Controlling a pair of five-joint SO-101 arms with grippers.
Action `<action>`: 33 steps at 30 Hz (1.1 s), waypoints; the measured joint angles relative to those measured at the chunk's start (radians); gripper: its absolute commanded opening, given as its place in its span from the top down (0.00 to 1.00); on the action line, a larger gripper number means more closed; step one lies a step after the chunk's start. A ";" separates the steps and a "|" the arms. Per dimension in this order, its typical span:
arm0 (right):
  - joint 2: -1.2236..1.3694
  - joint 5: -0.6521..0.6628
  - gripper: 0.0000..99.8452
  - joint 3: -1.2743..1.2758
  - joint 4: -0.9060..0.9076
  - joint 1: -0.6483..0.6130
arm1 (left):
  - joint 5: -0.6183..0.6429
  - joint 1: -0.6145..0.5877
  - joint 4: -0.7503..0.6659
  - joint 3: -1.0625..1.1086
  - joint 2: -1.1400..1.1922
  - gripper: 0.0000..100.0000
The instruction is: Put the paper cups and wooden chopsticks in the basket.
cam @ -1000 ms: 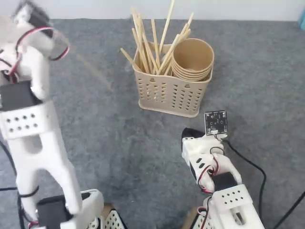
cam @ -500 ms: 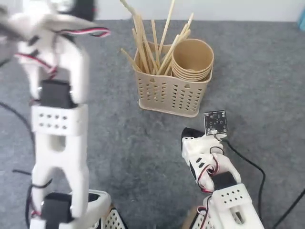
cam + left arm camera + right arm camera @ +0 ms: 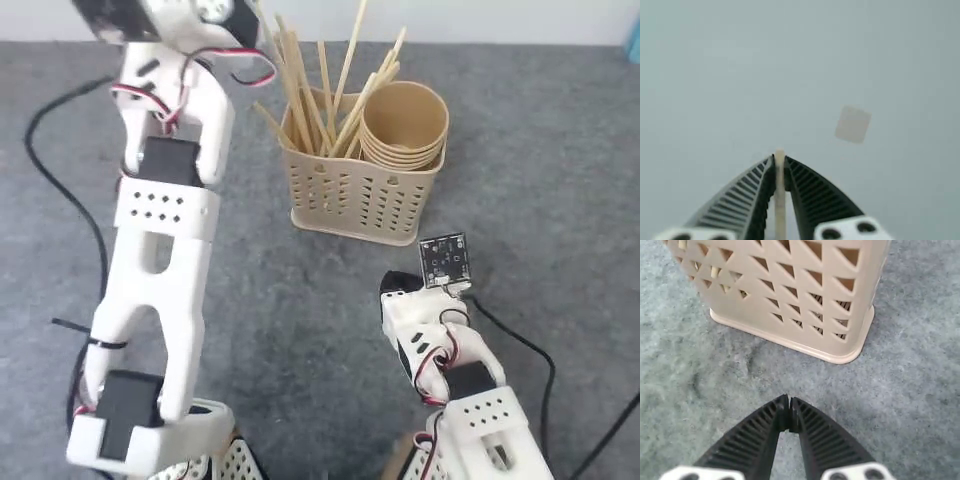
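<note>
Grey carpet (image 3: 695,375) separates the closed right gripper (image 3: 789,407) from the basket (image 3: 800,300).

The left arm (image 3: 150,300) is wearing white shells (image 3: 165,215) dotted with holes, black motor blocks (image 3: 170,160) between, red and white wires (image 3: 250,72) looping out. The right arm (image 3: 455,375) is carrying a small black circuit board (image 3: 443,259). The left gripper (image 3: 779,159) and right gripper (image 3: 789,402) are showing black ribbed faces.

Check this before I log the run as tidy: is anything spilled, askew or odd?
Nothing spilled or damaged. The chopsticks lean splayed at mixed angles in the basket, beside the stacked paper cups. One more chopstick is clamped in the left arm's jaws, not yet released.
</note>
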 measured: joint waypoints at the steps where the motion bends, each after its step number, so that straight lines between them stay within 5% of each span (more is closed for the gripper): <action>1: 0.000 0.000 0.99 0.000 -0.002 0.000 | 0.000 0.002 0.000 0.025 0.000 0.99; 7: 0.000 0.000 0.99 0.003 -0.046 0.000 | 0.000 0.009 0.000 0.086 0.000 0.97; 16: 0.000 0.000 0.99 0.003 -0.046 0.000 | 0.000 0.086 0.158 0.087 -0.060 0.70; 26: 0.000 0.003 0.99 0.003 -0.046 0.000 | -0.005 0.120 0.362 0.087 -0.207 0.70; 33: 0.000 0.003 0.99 0.003 -0.046 0.000 | -0.006 0.058 0.626 0.087 -0.417 0.73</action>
